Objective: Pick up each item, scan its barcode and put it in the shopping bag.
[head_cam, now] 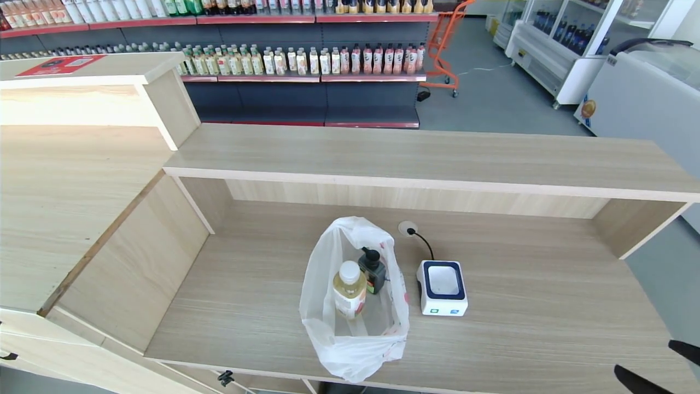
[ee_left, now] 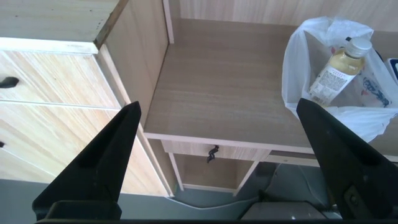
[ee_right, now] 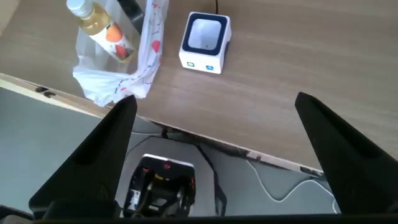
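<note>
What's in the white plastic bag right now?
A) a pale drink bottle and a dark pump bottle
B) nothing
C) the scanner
A: the bag holds a pale drink bottle and a dark pump bottle, while the scanner stands beside it on the counter.

Pale wooden counter (head_cam: 547,306) — behind it bottle-lined shelves (head_cam: 273,78), orange cart (head_cam: 444,52), white freezer (head_cam: 640,98)

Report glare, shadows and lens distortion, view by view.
Head view: the counter's straight top edge bows slightly, a wide-angle distortion; glare on the freezer lid; soft even light, hardly any cast shadows. Left wrist view: the open left claw reads as a dark silhouette, and the shopping bag glows bright. Right wrist view: the right claw is likewise dark; it is dim below the counter edge.
</note>
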You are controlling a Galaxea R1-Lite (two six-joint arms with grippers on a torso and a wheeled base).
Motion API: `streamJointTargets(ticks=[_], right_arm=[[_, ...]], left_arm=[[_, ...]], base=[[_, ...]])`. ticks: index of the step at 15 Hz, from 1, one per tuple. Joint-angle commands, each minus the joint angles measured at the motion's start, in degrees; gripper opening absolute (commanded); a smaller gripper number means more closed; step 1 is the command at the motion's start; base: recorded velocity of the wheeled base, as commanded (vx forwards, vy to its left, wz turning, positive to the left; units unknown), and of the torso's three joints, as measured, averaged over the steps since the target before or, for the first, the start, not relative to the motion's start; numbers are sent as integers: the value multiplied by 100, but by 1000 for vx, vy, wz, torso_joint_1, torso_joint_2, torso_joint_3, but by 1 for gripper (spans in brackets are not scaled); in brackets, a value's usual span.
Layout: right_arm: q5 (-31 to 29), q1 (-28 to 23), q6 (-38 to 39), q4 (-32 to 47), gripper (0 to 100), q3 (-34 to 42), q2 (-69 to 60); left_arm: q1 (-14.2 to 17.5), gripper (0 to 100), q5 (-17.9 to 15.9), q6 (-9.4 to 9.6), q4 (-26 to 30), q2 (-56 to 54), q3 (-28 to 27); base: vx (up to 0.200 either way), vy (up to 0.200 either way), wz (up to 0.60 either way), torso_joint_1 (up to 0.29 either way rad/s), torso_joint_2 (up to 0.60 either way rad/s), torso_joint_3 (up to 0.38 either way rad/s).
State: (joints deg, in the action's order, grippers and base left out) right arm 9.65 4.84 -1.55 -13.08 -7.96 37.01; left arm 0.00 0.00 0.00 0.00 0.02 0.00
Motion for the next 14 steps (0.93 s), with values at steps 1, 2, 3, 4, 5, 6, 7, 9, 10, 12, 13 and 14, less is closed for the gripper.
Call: streamJointTargets(ticks=[1, 2, 3, 4, 5, 6, 7, 9, 10, 12, 13, 14], right_arm=[[-667, -660, -214, 1440, 100, 761, -3077], [-667, -633, -267, 1396, 100, 770, -3200], [-623, -475, -504, 1387, 100, 770, -3701], [-614, -458, -443, 1387, 100, 761, -3701], [-614, -458, -302, 1387, 100, 761, -3701], [-623, -458, -206, 1387, 100, 770, -3701], [-623, -458, -188, 1387, 100, 770, -3701], [-623, -458, -206, 1378, 0, 770, -3701], [-623, -458, -170, 1387, 0, 770, -3701], [-623, -458, -162, 1387, 0, 761, -3701], [-623, -458, -162, 1387, 0, 770, -3701], [-623, -458, -162, 1387, 0, 770, -3701]], left_arm=[[0, 100, 0, 0, 0, -2, 0], [0, 100, 0, 0, 0, -2, 0], [0, 100, 0, 0, 0, -2, 0], [0, 100, 0, 0, 0, -2, 0], [0, 100, 0, 0, 0, -2, 0], [0, 100, 0, 0, 0, -2, 0], [0, 100, 0, 0, 0, -2, 0], [0, 100, 0, 0, 0, -2, 0], [0, 100, 0, 0, 0, -2, 0], [0, 100, 0, 0, 0, -2, 0], [0, 100, 0, 0, 0, -2, 0], [0, 100, 0, 0, 0, -2, 0]], base=[[0, 0, 0, 0, 0, 0], [0, 0, 0, 0, 0, 0], [0, 0, 0, 0, 0, 0], [0, 0, 0, 0, 0, 0], [0, 0, 0, 0, 0, 0], [0, 0, 0, 0, 0, 0], [0, 0, 0, 0, 0, 0], [0, 0, 0, 0, 0, 0], [0, 0, 0, 0, 0, 0], [0, 0, 0, 0, 0, 0], [0, 0, 0, 0, 0, 0], [0, 0, 0, 0, 0, 0]])
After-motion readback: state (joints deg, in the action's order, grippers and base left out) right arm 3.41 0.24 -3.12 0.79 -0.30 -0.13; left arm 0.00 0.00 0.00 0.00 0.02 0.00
